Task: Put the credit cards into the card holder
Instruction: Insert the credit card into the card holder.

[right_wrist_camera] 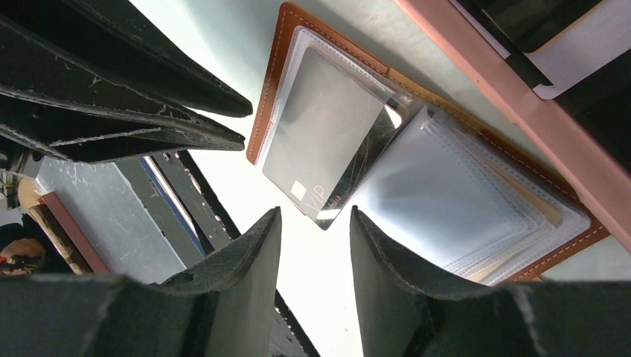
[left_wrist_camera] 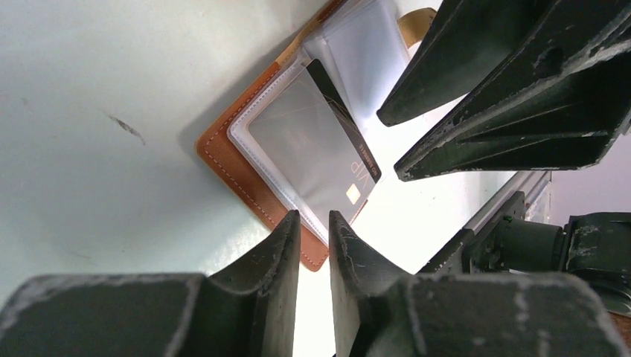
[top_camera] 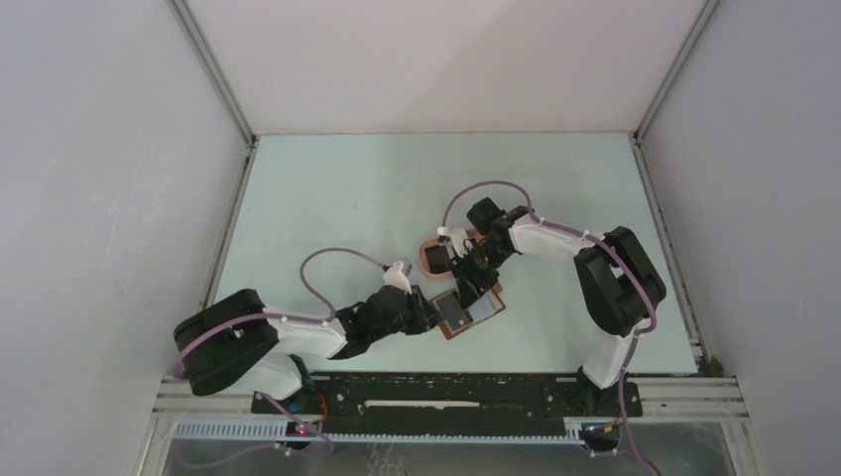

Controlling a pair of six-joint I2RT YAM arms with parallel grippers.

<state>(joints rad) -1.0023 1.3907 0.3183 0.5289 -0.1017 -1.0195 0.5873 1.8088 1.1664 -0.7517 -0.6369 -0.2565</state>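
My left gripper (left_wrist_camera: 314, 223) has its jaws slightly parted and clamps nothing. Just past its tips lies a corner of the reddish-brown stitched leather card holder (left_wrist_camera: 238, 167), spread open flat on the pale green table (left_wrist_camera: 89, 111). Its clear plastic sleeves fan out. A glossy black credit card with VIP lettering (left_wrist_camera: 356, 156) sits partly inside the nearest sleeve, with one edge sticking out. My right gripper (right_wrist_camera: 314, 216) is also parted and empty, and that card's exposed corner lies just ahead of its tips. Beyond the holder, farther from my right fingers, runs the rim of a pink tray (right_wrist_camera: 513, 97).
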